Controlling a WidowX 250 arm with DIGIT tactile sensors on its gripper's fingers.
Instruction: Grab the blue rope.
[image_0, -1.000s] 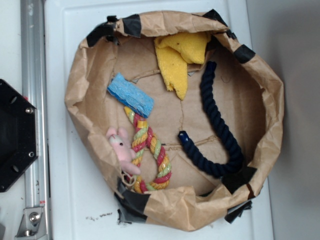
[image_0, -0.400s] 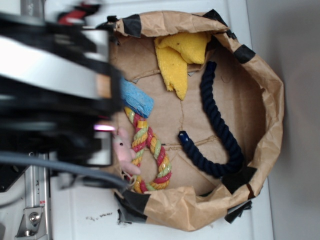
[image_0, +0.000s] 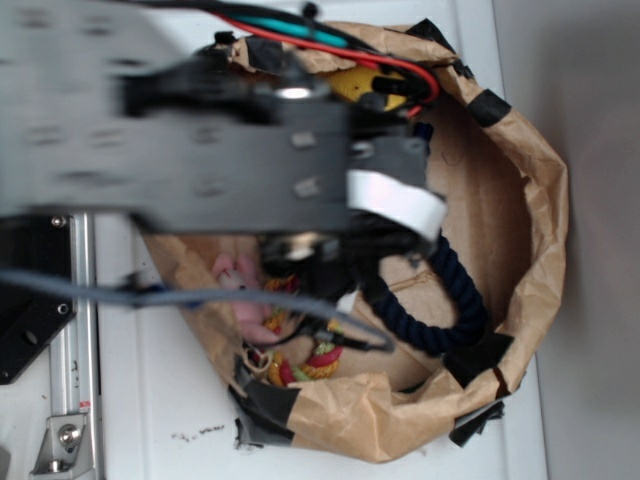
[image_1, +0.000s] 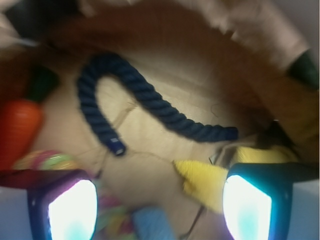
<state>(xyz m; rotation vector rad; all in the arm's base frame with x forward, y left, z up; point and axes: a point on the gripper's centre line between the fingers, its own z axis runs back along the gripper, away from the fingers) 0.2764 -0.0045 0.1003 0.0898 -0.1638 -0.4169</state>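
The thick dark blue twisted rope (image_1: 150, 107) lies on the floor of the crumpled brown paper bag (image_0: 520, 180), bent like a hook. Its long part runs along the far side of the bag, then curls round to a short end with a bound tip. The black robot gripper (image_1: 160, 200) hangs above it with its two fingers (image_1: 67, 207) wide apart — nothing is held. To do this well, I think it should go straight down over the long straight part, fingers on each side of the rope — away from the yellow fuzzy cloth (image_1: 202, 180).
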